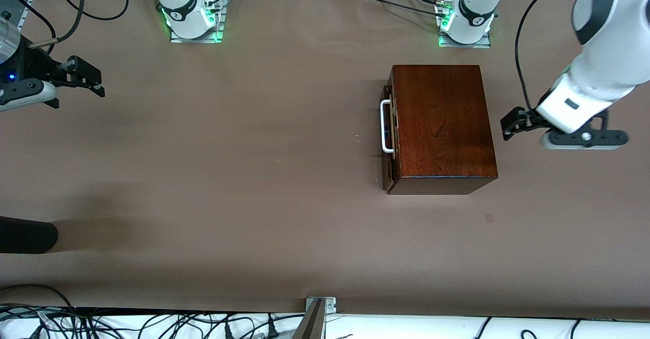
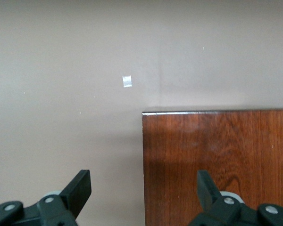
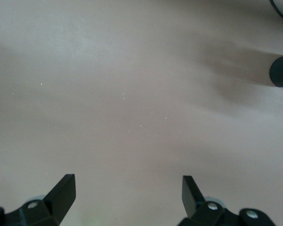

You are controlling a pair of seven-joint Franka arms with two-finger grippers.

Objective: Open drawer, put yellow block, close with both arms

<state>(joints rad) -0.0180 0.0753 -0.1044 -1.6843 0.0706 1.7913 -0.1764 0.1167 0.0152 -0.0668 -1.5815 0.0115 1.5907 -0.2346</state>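
The glossy dark wooden box [image 1: 442, 126] stands toward the left arm's end of the table. Its drawer [image 1: 390, 171] is pushed in, and the white bar handle [image 1: 386, 126] faces the right arm's end. The yellow block is out of view. My left gripper [image 1: 513, 123] is open and empty, in the air beside the box's end away from the handle. In the left wrist view my left gripper [image 2: 144, 188] hangs over a corner of the box top [image 2: 217, 160]. My right gripper [image 1: 86, 80] is open and empty, over bare table at the right arm's end; the right wrist view shows my right gripper [image 3: 127, 190] above plain cloth.
A brown cloth [image 1: 228, 176] covers the table. A black rounded object [image 1: 25, 235] pokes in at the right arm's end, nearer the camera, and also shows in the right wrist view [image 3: 282, 70]. A small tape mark [image 1: 488, 218] lies near the box. Cables [image 1: 152, 324] run along the front edge.
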